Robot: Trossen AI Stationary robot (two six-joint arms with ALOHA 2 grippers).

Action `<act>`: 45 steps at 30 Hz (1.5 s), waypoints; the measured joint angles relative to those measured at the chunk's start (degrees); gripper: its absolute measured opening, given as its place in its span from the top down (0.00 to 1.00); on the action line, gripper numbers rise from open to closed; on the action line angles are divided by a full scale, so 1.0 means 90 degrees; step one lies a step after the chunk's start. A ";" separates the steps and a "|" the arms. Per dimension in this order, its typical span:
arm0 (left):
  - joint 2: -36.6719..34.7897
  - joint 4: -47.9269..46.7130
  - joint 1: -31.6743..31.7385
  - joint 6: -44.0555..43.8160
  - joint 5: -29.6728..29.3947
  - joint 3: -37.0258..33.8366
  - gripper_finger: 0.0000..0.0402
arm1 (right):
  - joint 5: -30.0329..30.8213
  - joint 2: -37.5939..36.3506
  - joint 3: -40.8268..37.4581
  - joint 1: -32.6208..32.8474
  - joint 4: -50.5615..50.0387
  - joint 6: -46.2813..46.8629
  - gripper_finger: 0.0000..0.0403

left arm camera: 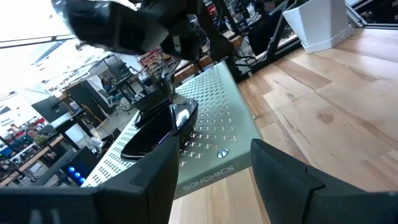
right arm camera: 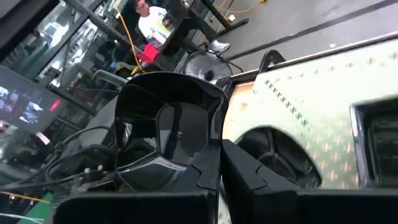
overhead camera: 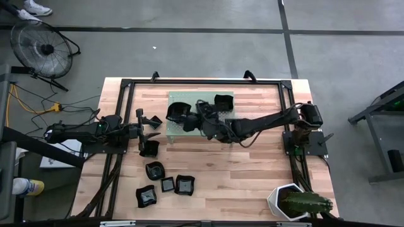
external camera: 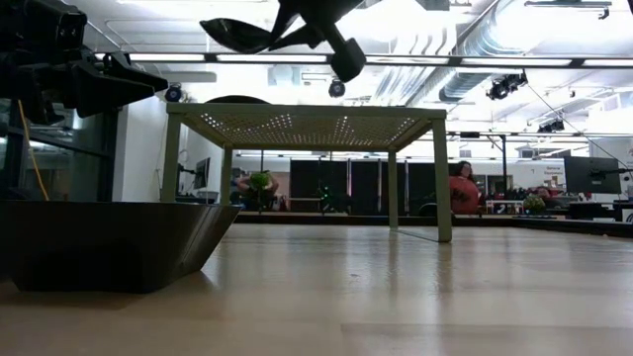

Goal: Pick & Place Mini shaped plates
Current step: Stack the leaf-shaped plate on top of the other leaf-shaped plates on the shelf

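Note:
Several glossy black mini plates lie on the table near its near edge (overhead camera: 154,170) (overhead camera: 184,185) (overhead camera: 146,197). Another sits under my left arm (overhead camera: 149,148) and fills the low view's left (external camera: 109,242). Two more rest on a green perforated stand (overhead camera: 201,96), one at its far right (overhead camera: 222,101) and one at its left (left arm camera: 161,130). My right gripper (right arm camera: 216,152) is shut on a plate (external camera: 242,35) over the stand's left part. My left gripper (left arm camera: 211,174) hovers open just left of the stand (overhead camera: 153,124). My right gripper pinches a black plate by its near rim (right arm camera: 208,149) between the two fingers, which reach level from the table's right side. The plate is lifted clear above the green stand and sticks out ahead of the fingertips, slightly tilted (external camera: 242,35).
A white hexagonal pot with a green plant (overhead camera: 290,200) stands at the table's near right corner. A black frame (overhead camera: 126,85) runs round the table. The stand's legs (external camera: 440,178) rise from the wood. Bare wood lies right of the stand (overhead camera: 259,164). People show in the room beyond.

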 joint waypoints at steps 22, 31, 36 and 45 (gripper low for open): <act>0.0000 0.0000 0.0002 0.0002 0.0000 0.0000 0.52 | -0.0726 0.0341 -0.0002 -0.0236 -0.0189 0.0755 0.99; 0.0000 0.0001 0.0001 0.0001 0.0000 -0.0001 0.52 | -0.0858 0.0395 -0.0007 -0.0325 -0.0323 0.0872 0.98; 0.0001 0.0000 0.0001 0.0000 0.0000 -0.0002 0.52 | -0.0850 0.0395 -0.0007 -0.0396 -0.0492 0.0868 0.98; 0.0002 0.0000 0.0002 0.0000 0.0000 -0.0002 0.52 | -0.0895 0.0393 -0.0007 -0.0440 -0.0556 0.0733 0.92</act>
